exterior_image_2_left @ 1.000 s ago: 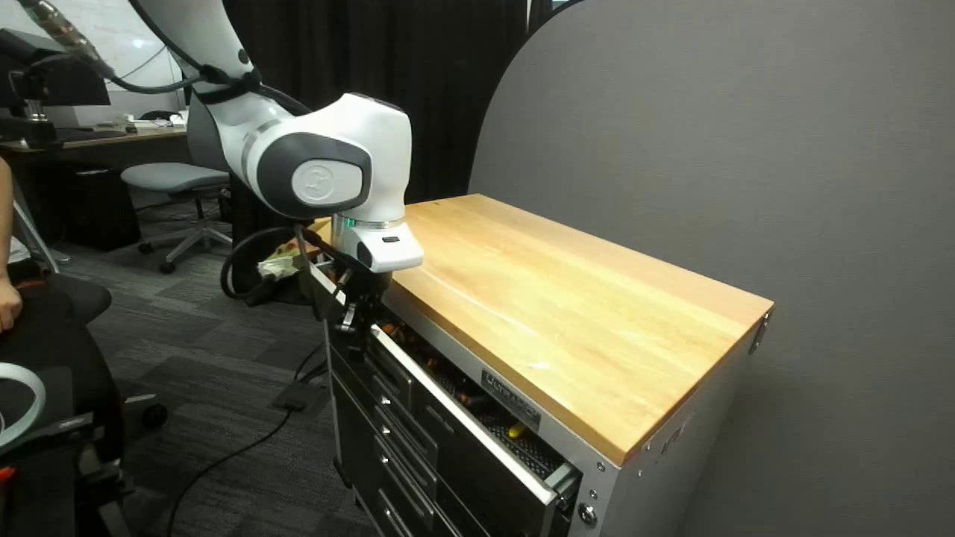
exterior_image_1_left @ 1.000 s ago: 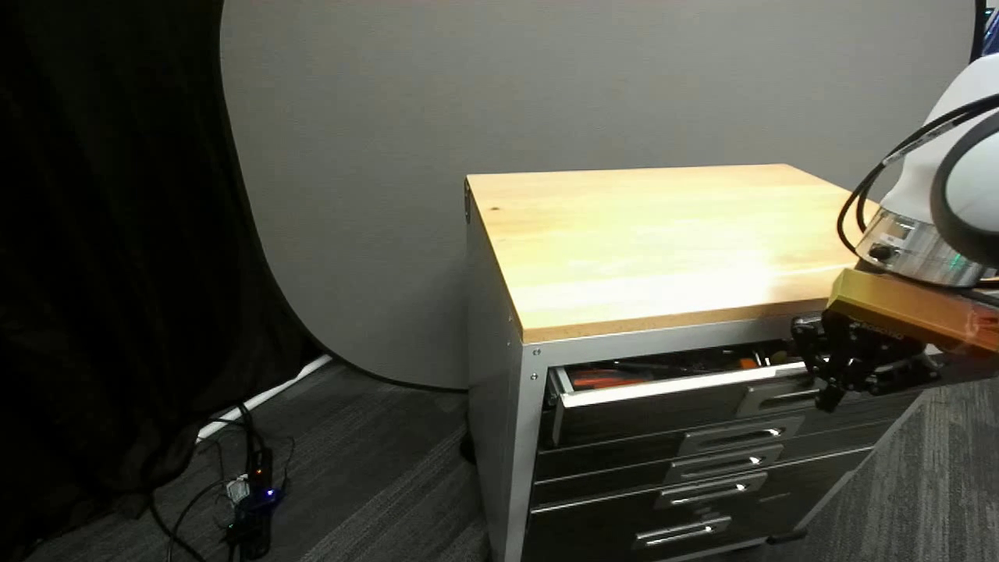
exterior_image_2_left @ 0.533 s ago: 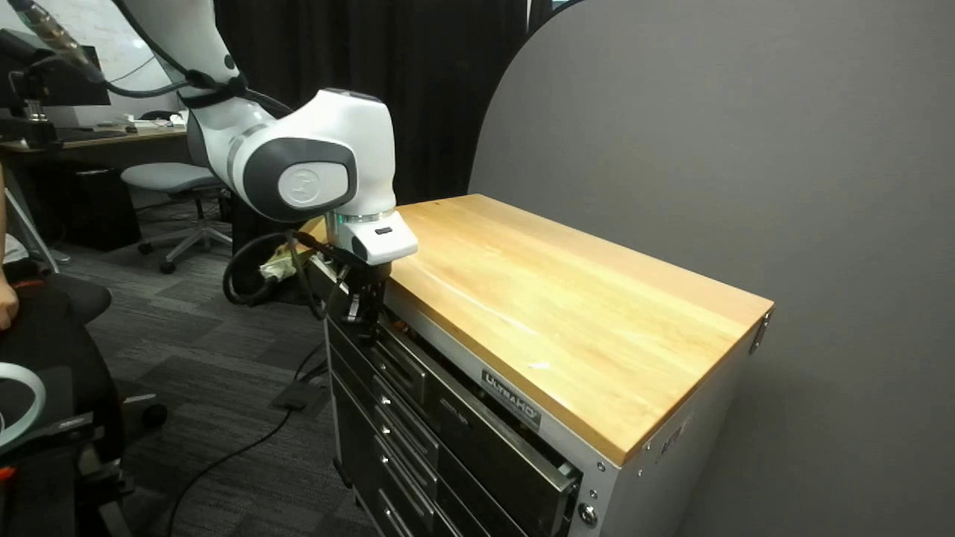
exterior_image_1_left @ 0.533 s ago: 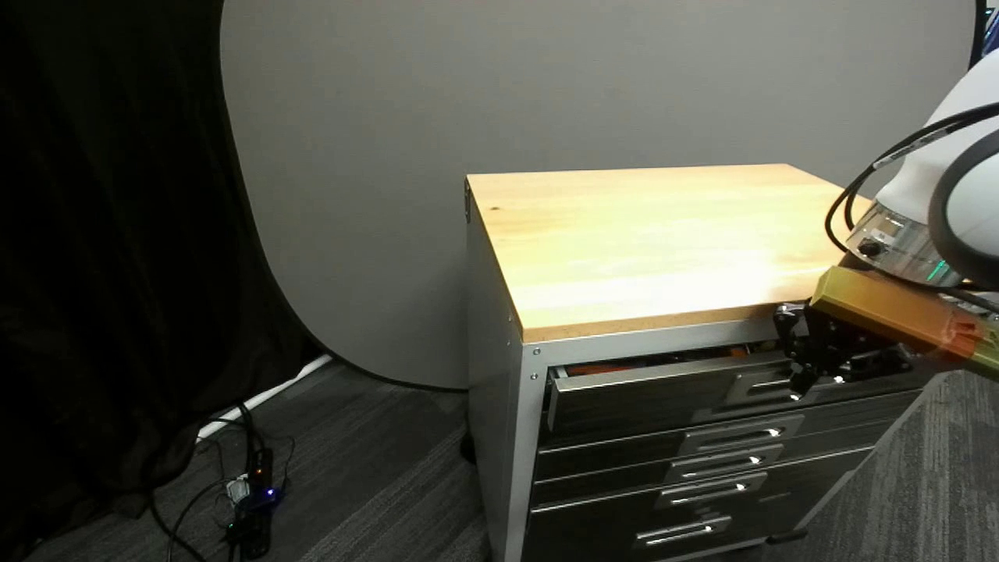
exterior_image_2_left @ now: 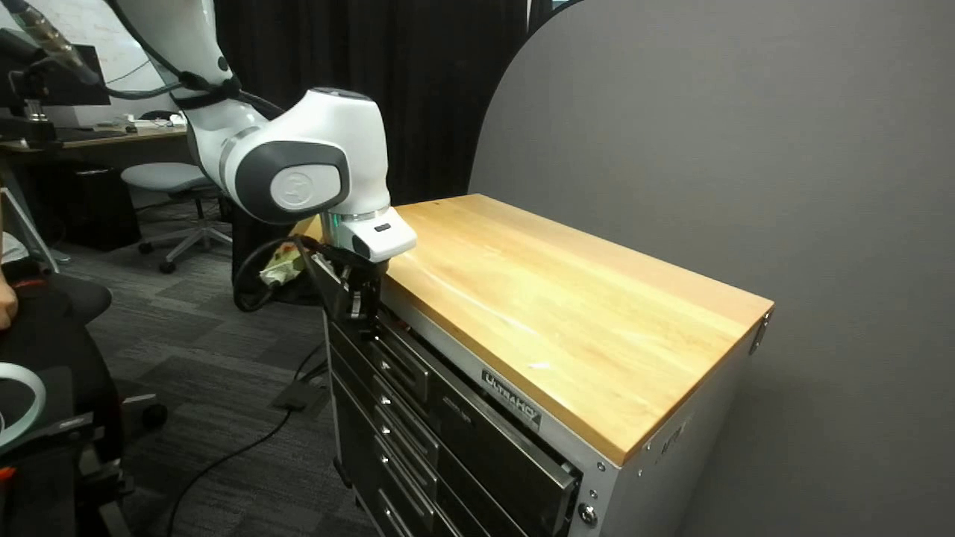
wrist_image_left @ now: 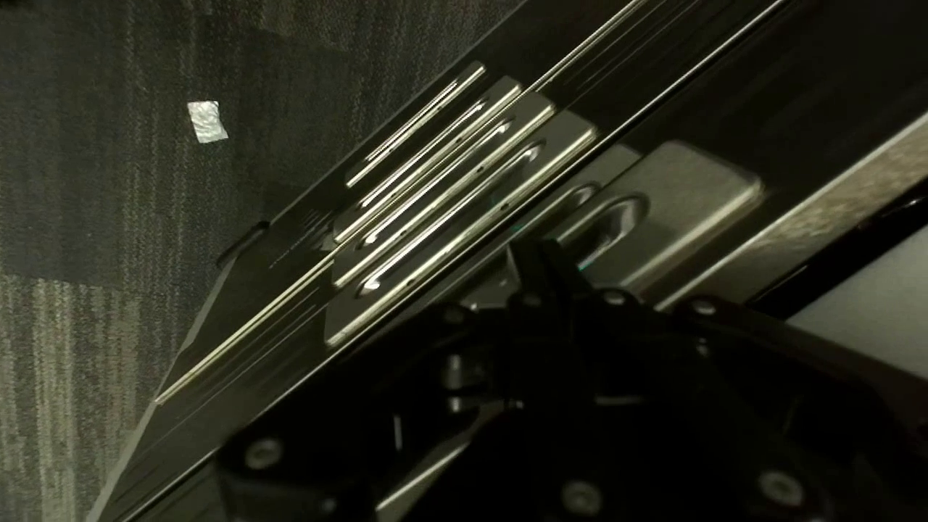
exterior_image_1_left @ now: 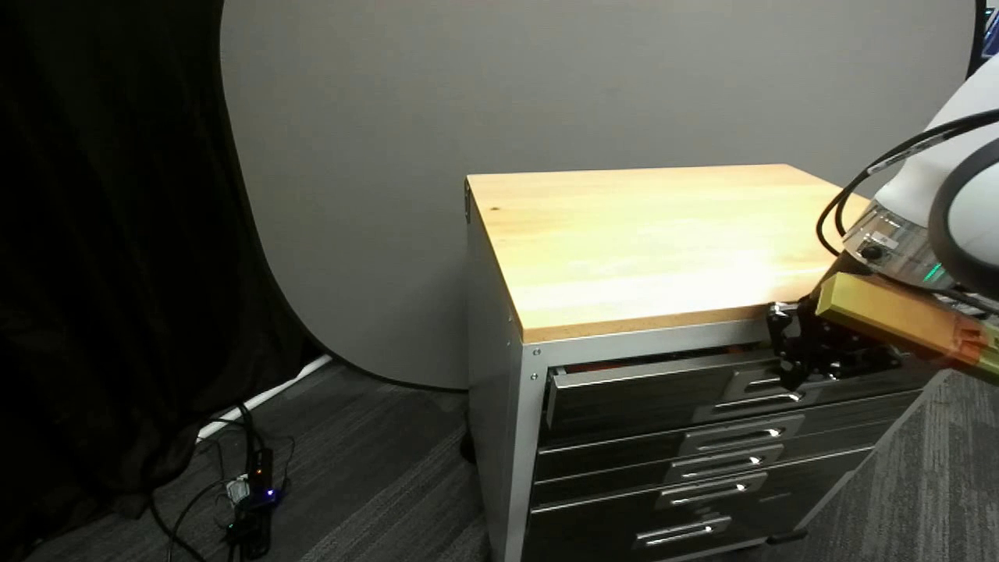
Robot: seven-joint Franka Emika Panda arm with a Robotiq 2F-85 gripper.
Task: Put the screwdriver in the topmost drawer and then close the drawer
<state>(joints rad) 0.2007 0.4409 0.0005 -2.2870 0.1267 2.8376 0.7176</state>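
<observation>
The arm (exterior_image_2_left: 321,123) is white and rounded, its dark grey oval panel (exterior_image_2_left: 252,183) framing a pale disc (exterior_image_2_left: 304,186); black cables (exterior_image_1_left: 968,122), a silvery collar (exterior_image_1_left: 896,242) with a green light (exterior_image_1_left: 933,272), a yellow block (exterior_image_1_left: 894,314) patched with orange; the black pincer (wrist_image_left: 544,264) carries round, silvery screws (wrist_image_left: 582,497)

We cannot identify the barely showing contents (exterior_image_1_left: 601,365) of the topmost drawer (exterior_image_1_left: 640,402); in the wrist view, the gripper (wrist_image_left: 538,250) covers part of its handle (wrist_image_left: 699,190).

The wooden counter (exterior_image_1_left: 640,234) tops the cabinet (exterior_image_1_left: 495,390); on grey carpet (exterior_image_1_left: 390,476) lie a silvery scrap (wrist_image_left: 207,122), ten o'clock in the wrist view, and a black device (exterior_image_1_left: 254,521), between seven and eight in an exterior view.
</observation>
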